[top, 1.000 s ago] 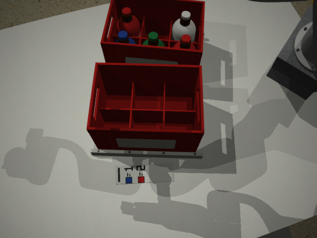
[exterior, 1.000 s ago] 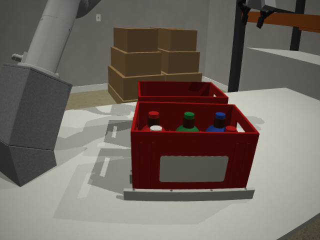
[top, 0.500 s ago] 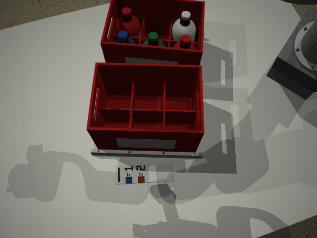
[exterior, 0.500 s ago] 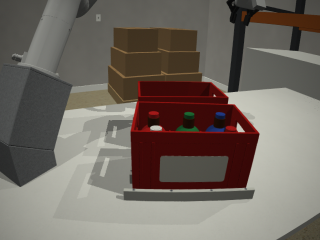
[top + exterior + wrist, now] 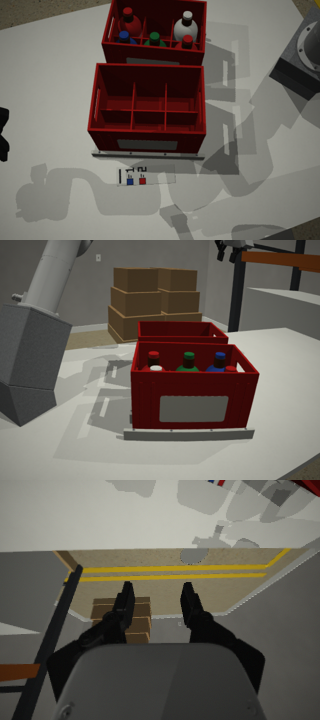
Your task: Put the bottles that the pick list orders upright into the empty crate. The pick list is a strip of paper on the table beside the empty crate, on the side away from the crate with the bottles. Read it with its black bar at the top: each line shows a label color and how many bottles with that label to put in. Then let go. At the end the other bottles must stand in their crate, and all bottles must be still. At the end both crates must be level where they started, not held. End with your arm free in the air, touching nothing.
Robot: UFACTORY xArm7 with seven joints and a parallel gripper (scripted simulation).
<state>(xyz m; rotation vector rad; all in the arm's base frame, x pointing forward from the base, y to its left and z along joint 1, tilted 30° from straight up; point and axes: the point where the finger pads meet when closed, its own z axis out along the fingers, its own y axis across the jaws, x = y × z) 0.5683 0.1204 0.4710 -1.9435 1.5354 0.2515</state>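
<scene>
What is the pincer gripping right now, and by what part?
Nothing: the pincer is open, with only air between its fingers.
</scene>
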